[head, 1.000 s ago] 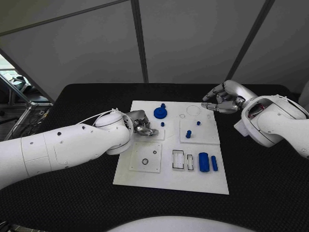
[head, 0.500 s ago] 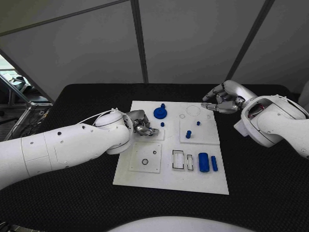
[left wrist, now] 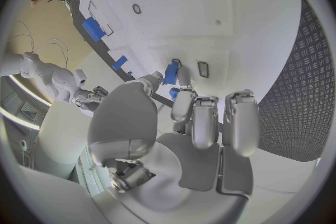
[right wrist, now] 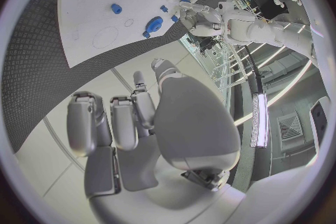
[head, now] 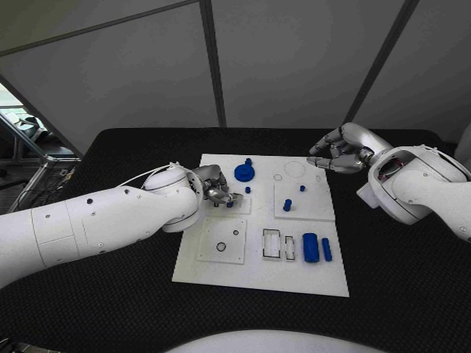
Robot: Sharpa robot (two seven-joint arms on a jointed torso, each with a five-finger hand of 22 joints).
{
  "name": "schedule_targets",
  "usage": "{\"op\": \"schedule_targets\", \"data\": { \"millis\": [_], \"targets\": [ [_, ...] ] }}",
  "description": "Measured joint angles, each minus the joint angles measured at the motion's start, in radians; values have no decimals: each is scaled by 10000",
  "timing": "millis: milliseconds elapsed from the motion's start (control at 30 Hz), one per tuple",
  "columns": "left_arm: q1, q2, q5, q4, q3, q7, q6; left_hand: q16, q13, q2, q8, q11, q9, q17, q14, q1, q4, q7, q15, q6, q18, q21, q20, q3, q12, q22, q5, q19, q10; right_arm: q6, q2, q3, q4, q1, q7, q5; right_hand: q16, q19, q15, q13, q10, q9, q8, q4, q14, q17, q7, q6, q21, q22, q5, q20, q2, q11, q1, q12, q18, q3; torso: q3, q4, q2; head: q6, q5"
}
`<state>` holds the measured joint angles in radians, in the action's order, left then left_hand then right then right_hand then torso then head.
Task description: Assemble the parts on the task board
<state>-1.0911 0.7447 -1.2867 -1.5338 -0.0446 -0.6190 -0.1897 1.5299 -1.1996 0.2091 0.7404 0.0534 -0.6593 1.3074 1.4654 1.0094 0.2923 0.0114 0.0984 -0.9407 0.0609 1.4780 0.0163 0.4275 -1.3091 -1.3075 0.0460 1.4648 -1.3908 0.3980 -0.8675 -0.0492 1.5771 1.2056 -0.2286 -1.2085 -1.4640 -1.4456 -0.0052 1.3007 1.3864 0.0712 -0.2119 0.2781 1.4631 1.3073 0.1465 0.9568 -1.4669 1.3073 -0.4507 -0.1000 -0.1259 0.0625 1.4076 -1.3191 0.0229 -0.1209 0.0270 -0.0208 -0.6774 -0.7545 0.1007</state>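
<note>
L arm comes in low from the table's left, forearm across the mat, wrist bent so the L hand (head: 216, 193) sits at the board's (head: 259, 276) left edge, about mid-length. Fingers curled in; thumb and a fingertip pinch a small blue part (left wrist: 171, 73) above the board, just beside a small rectangular slot (left wrist: 203, 69). In head view the same part (head: 231, 204) shows as a blue speck at the fingertips, over the small raised plate there.

R arm enters from the right, elbow high, R hand (head: 341, 153) off the board's far right corner, over black mat. Fingers loosely bent, apart, nothing in them — it's open. Wrist view: R palm (right wrist: 168, 117) faces toward the board, fingers not touching anything.

Board lies mid-table, long axis running away from the robot. On it: round blue knob (head: 244, 172) near far left, tiny peg (head: 247, 189) just below it, two pegs (head: 288, 204) on the right-hand plate, a circle outline (head: 295, 168) at far right. Nearer the robot: blue cylinder (head: 310, 246) and thinner bar (head: 327, 248) side by side, beside two rectangular cut-outs (head: 271, 243); square plate w/ small ring (head: 221, 245) at near left.
</note>
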Motion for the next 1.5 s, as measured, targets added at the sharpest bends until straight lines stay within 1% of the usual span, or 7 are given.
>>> {"op": "schedule_targets", "data": {
  "millis": [200,367,833,1133,1267,1333,1500],
  "targets": [
    [0,47,93,-18,-86,-7,32,0,-10,-67,0,0,-8,0,0,-67,-1,-23,0,-21,-1,0,0,-54,0,0,0,0,0,0,2,0,-7,0,3,0,0,0,0,0,0,0,0,0,0,0,0,0,0,0,1,0,-39,0,-39,0,1,0,1,1,1,1,2],
    [0,66,178,-26,-117,-23,95,0,-10,-106,0,0,-8,0,0,-106,-1,-39,0,-34,0,0,0,-54,1,0,0,0,0,-1,2,0,-8,0,4,0,0,0,0,1,0,0,0,0,0,0,0,0,0,0,1,0,-39,0,-39,0,1,0,1,2,1,4,-5],
    [0,80,365,-22,-128,-75,333,0,-8,-146,41,0,-7,0,0,-146,-1,-43,0,-28,7,0,0,-54,1,0,0,0,0,-2,-13,0,-5,0,4,0,0,0,0,1,0,0,0,22,0,4,0,0,0,0,2,0,-39,0,-38,0,0,22,2,2,-5,-32,-18],
    [0,95,433,-51,-129,-84,395,0,-7,-304,41,-1,-6,0,0,12,-25,-43,0,-28,7,0,0,-31,2,0,0,0,0,-3,-17,0,-4,0,3,0,0,0,0,2,0,0,0,22,0,7,0,0,0,0,-53,0,-39,0,-38,0,1,21,0,1,-5,-44,6],
    [0,108,450,-84,-129,-87,398,0,-6,-307,41,2,-5,0,0,16,-30,-43,0,-28,7,0,0,-26,2,0,0,0,-2,-3,-12,0,-14,0,2,0,0,0,0,2,0,0,0,22,0,6,0,0,0,0,-53,0,-39,0,-38,0,0,22,-3,1,-5,-46,15],
    [0,110,455,-103,-129,-87,397,0,-8,-389,41,37,-5,0,0,98,-71,-43,0,-28,7,0,0,21,2,0,0,0,-36,-3,-9,0,-17,0,2,0,0,0,0,2,0,0,0,21,0,6,0,0,0,0,-53,0,-39,0,-38,0,0,21,-3,1,-5,-46,23],
    [0,132,469,-144,-135,-88,395,0,-34,-434,87,37,-5,0,34,146,-95,-43,34,-28,6,0,0,156,2,0,0,0,-37,-3,-7,0,-25,0,2,0,0,0,-1,3,0,0,0,21,1,5,0,0,0,0,-53,0,-39,0,-38,0,0,21,-3,1,-4,-39,34]
  ]
}}
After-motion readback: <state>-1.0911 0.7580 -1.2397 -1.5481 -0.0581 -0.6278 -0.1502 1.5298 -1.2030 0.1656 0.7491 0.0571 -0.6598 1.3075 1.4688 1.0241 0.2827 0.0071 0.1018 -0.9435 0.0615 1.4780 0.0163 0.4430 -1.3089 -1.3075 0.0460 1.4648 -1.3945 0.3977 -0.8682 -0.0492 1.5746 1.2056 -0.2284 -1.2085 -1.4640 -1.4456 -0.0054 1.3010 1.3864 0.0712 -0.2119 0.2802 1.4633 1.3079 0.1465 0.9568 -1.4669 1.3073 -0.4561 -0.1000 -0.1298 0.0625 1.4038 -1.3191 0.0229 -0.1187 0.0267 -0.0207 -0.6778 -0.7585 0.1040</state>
